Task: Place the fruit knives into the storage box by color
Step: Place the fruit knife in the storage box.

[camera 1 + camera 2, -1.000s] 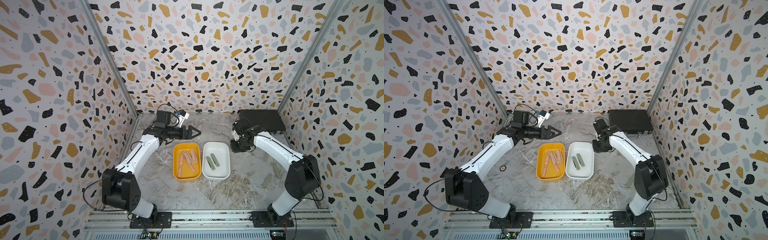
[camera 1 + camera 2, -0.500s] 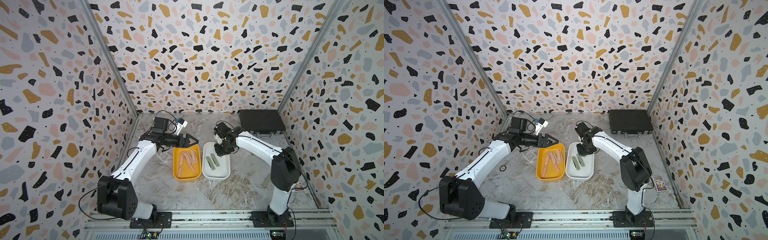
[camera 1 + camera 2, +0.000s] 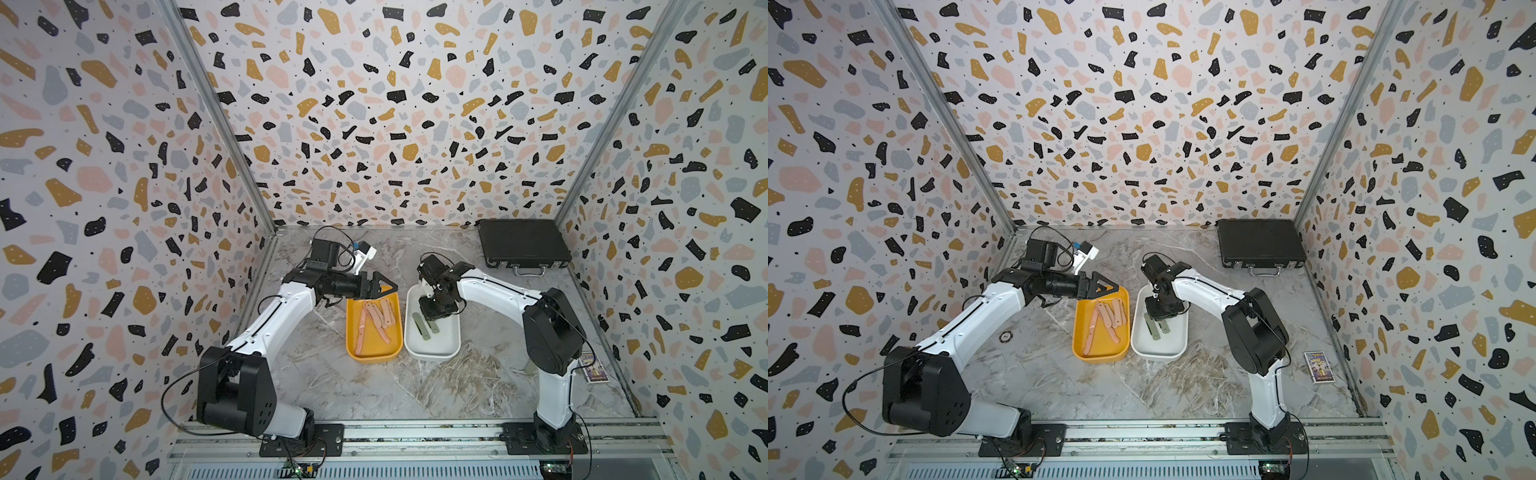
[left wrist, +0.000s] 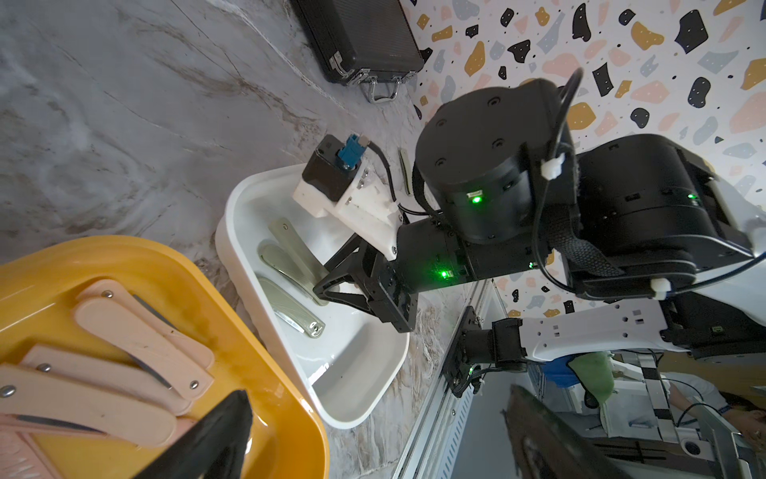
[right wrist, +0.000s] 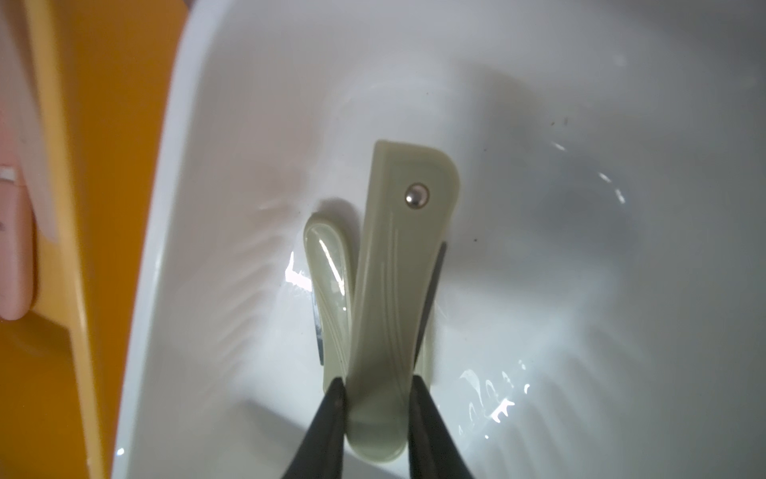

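Right gripper (image 5: 377, 387): clamped on one sage green fruit knife (image 5: 398, 282), inside the white tray (image 3: 436, 347) at mid worktop (image 3: 374, 395), with other green knives (image 4: 292, 311) lying flat in the same tray. Left gripper (image 3: 388, 286): jaws wide apart, poised over the far end of the yellow tray (image 3: 374, 356). Pink knives (image 3: 376, 320): several, loosely overlapped in the yellow tray, just left of the white tray.
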You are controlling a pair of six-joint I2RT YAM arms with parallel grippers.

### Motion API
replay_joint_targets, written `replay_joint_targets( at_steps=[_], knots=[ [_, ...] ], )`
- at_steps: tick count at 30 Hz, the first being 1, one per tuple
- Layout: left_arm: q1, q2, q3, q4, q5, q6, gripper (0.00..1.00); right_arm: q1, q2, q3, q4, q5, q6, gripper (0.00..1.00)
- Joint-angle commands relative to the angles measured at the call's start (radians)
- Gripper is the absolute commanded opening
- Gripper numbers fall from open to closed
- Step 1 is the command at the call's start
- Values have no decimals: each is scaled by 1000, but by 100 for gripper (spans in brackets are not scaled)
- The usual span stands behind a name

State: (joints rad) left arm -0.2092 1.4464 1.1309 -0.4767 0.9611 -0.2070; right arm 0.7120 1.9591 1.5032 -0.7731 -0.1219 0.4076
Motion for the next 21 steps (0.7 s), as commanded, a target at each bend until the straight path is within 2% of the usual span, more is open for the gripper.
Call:
replay_joint_targets(
  at_steps=[1, 8, 15, 21],
  knots=[
    [5, 9, -13, 38, 16, -6, 96, 9, 1, -19, 17, -20, 19, 23],
    [4, 7, -15, 43, 10, -6, 96, 12, 14, -38, 38, -36, 26, 25],
    [5, 5, -16, 43, 4, -1, 96, 12, -27, -42, 44, -5, 28, 48],
    [4, -1, -16, 44, 1, 1, 96, 12, -50, -48, 46, 6, 28, 54]
  ],
)
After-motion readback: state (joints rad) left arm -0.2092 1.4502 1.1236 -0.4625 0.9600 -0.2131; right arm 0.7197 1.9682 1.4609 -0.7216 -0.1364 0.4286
